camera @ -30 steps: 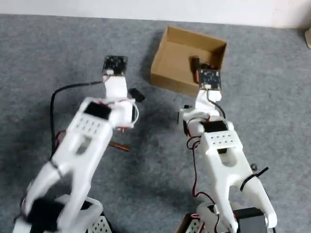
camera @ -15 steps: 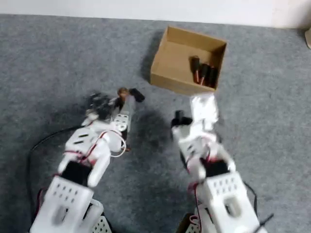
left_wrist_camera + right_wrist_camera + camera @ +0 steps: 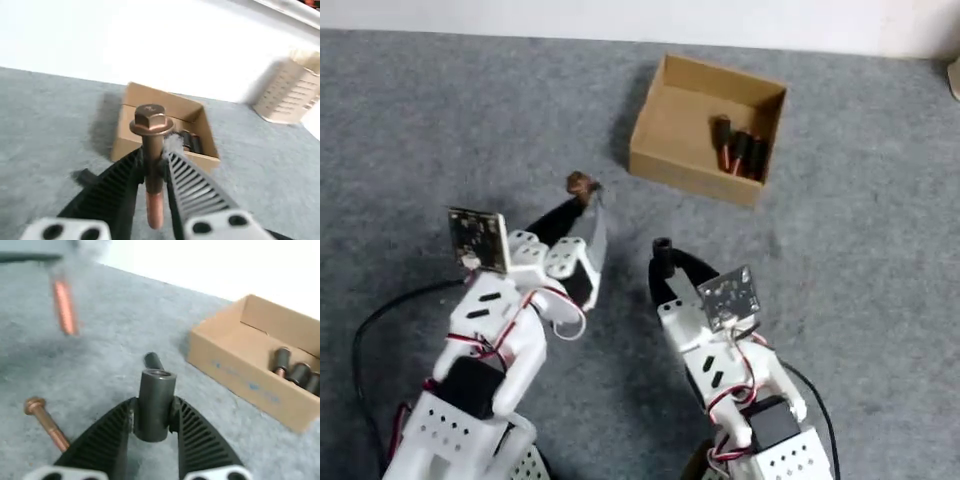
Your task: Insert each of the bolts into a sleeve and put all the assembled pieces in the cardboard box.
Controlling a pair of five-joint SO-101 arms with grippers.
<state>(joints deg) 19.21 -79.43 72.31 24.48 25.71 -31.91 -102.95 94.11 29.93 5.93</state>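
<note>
Alignment of two upright axes is what the coming move turns on. The left gripper (image 3: 153, 152) is clamped around the smooth shank of a copper-coloured bolt (image 3: 151, 125), with the hexagonal flanged head on top and the rounded tip pointing down. The right gripper (image 3: 155, 407) pinches a matt black sleeve (image 3: 156, 400) between its ribbed jaws; this short tube stands on end with its open bore facing up.

In the high view the bolt (image 3: 580, 183) lies to the left of the sleeve (image 3: 662, 248) and a little nearer the cardboard box (image 3: 665, 150), the two well apart. The left arm would have to carry the bolt across until its tip sits over the bore. Whether the tip already hangs higher than the sleeve's mouth is hard to judge, as the bolt shows only as a blur from the right wrist.

Three assembled pieces (image 3: 738, 150) lie side by side in the box. A loose bolt (image 3: 47, 425) and a loose sleeve (image 3: 152, 360) lie flat on the grey carpet (image 3: 840, 260).
</note>
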